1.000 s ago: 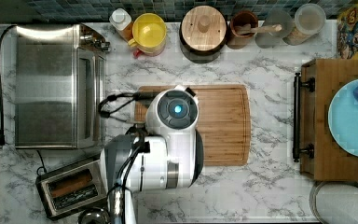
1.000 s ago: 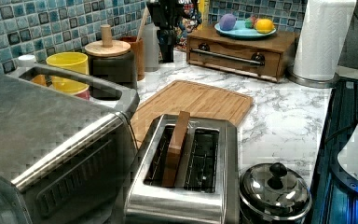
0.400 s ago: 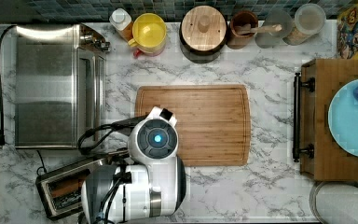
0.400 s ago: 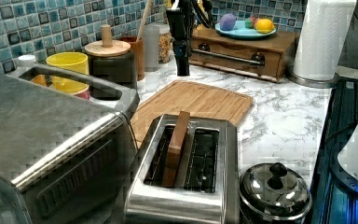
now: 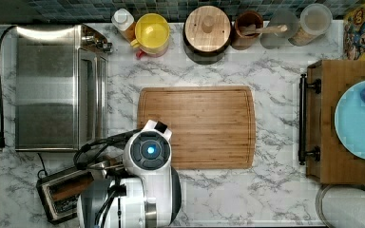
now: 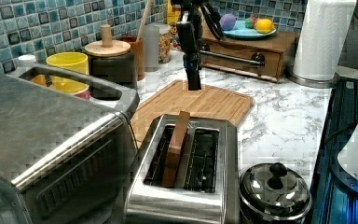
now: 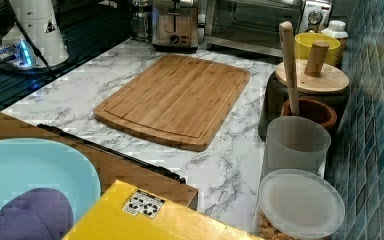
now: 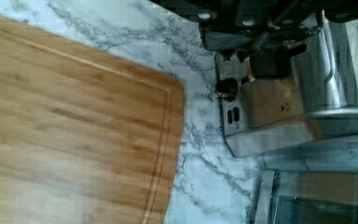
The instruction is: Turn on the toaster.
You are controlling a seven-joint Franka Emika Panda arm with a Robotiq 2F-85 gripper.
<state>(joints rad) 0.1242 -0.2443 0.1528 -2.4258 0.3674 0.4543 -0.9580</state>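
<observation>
No legible brand text anywhere; only a yellow box (image 7: 165, 217) at the right view's bottom edge with a small printed sticker, too small to read. Claw (image 6: 193, 65) hangs upper-centre in the left view over the cutting board (image 6: 200, 100), holding nothing; can't tell how far its fingers are spread. Toaster (image 5: 66, 192) sits on the marble counter (image 5: 275, 66) at the top view's lower left, just below the toaster oven (image 5: 57, 88), a brown slice in one slot.

Boxy steel toaster (image 6: 182, 177) upright on marble beside the toaster oven (image 6: 46, 154), brown slice in one slot.
</observation>
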